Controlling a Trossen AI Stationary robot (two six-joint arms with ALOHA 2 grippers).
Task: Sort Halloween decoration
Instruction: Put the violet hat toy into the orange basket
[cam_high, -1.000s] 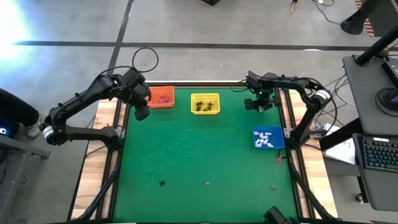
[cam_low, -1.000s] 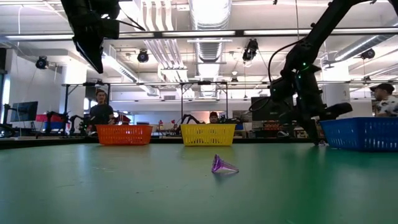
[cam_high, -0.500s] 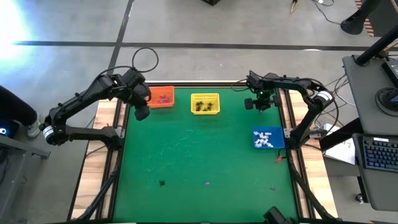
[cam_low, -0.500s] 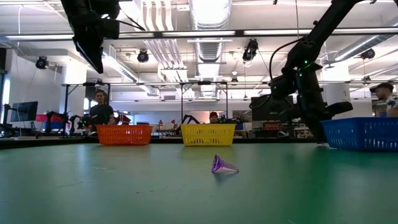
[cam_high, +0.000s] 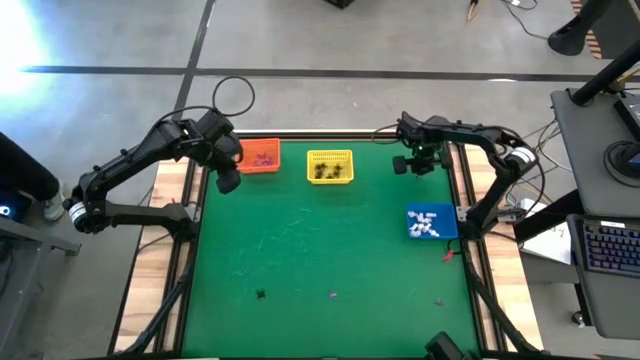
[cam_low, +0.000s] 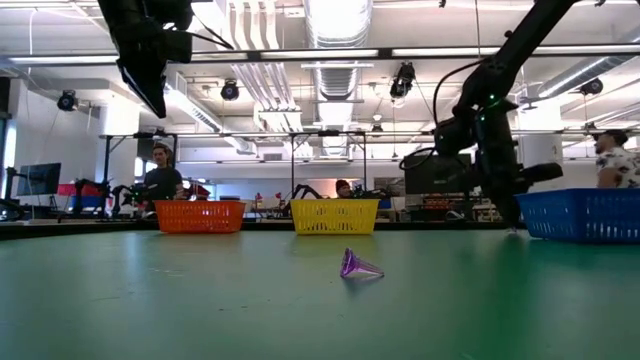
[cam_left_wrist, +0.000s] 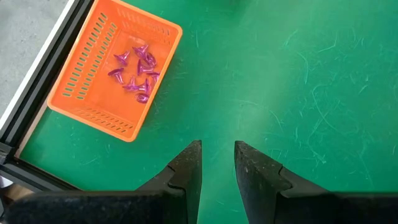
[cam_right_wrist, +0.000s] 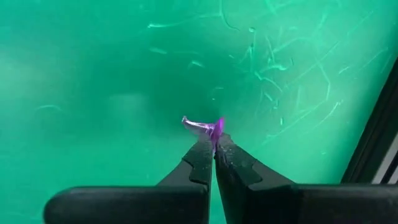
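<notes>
Right tool (cam_right_wrist: 214, 142) clenched on a purple trinket (cam_right_wrist: 202, 127) above the green table (cam_right_wrist: 93, 74); left tool (cam_left_wrist: 217, 163) parted, empty

A green felt-topped table (cam_high: 320, 250) carries three plastic mesh baskets: orange (cam_high: 261, 157), yellow (cam_high: 330, 166), blue (cam_high: 431, 222). Tiny loose trinkets (cam_high: 333, 294) lie along its near edge.

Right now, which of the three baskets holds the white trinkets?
The blue basket by the right edge; the orange basket holds purple ones, the yellow basket dark ones.
</notes>
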